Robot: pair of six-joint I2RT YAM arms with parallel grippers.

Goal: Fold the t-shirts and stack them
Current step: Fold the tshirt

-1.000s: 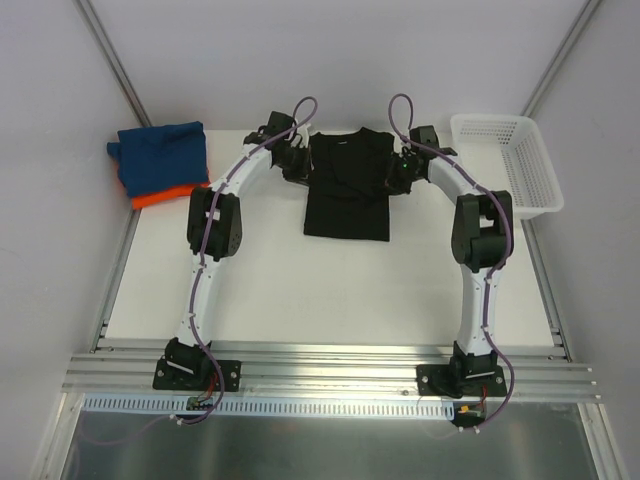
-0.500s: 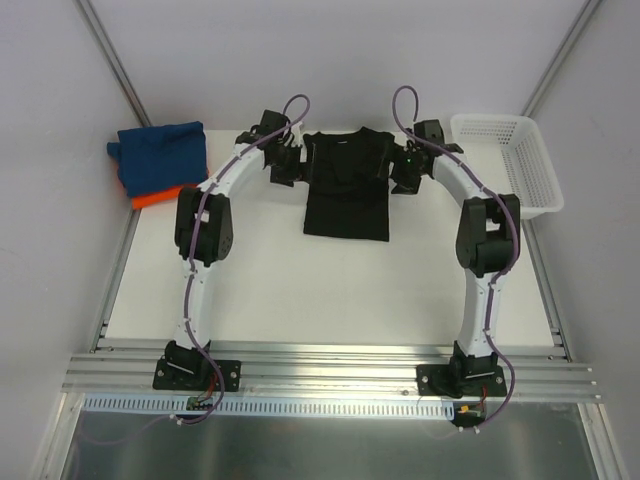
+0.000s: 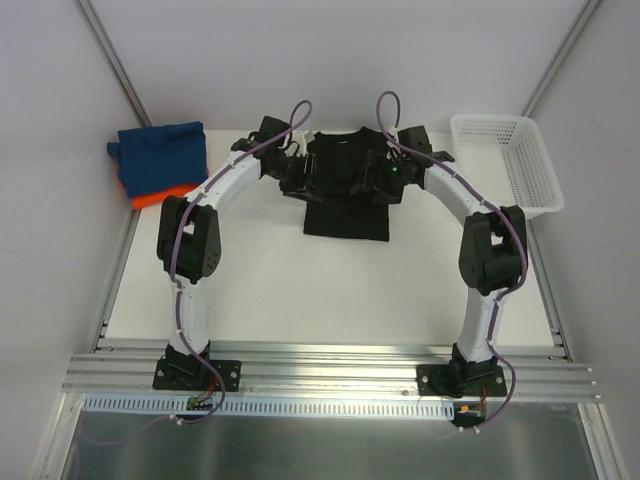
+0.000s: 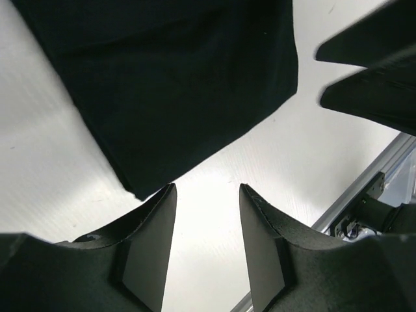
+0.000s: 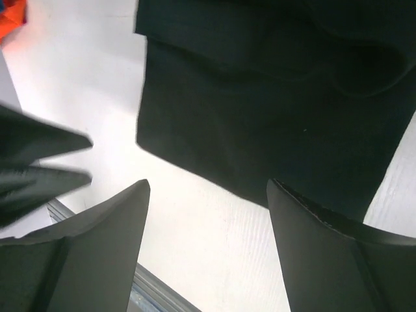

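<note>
Over at the left, the blue shirt (image 3: 160, 152) lies on the orange shirt (image 3: 158, 198). In the middle, the left claw (image 4: 207, 192) and the right claw (image 5: 208, 186) hang spread apart, empty, above the black shirt (image 3: 345, 208). A white basket (image 3: 490, 118) sits at the right.

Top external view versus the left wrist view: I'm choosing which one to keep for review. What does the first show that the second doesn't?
Only top external: the blue t-shirt lying on the orange t-shirt at far left, the white basket, and both whole arms. Only left wrist: the left fingers close up, apart, with nothing but bare table between them. Both: the black t-shirt spread on the table.
</note>
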